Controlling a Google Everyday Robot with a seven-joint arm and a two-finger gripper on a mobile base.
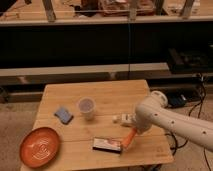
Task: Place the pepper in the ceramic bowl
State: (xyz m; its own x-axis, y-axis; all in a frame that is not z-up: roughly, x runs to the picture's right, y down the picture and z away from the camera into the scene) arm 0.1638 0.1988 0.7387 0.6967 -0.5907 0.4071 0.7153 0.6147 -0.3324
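Five things sit on the wooden counter [105,92] besides the pepper. The ceramic bowl [40,146] fills the front-left corner, its rim right at the counter's left edge. A blue pad [63,115] lies behind it, and a translucent cup [86,108] stands upright just right of the pad. A small pale item [121,119] rests toward the right side, and a dark box [107,145] lies flat near the front edge, right of centre. Bare wood runs along the front between the bowl and the box, and the whole rear strip of the counter is free too. The right and front edges are close to where the arm works.

The pepper [128,138] is at the front right, slanting. Its long axis runs from upper right down to lower left, and its lower end points at the right end of the box, just beside it.

The white arm [170,120] reaches in from the right, over the counter's right edge. The hand [135,129] is at the arm's end, directly above and right of the pepper, meeting its upper end. It appears clenched on the pepper there, though the arm's bulk covers most of the hand. The bowl lies well apart from the hand, across the front of the counter.
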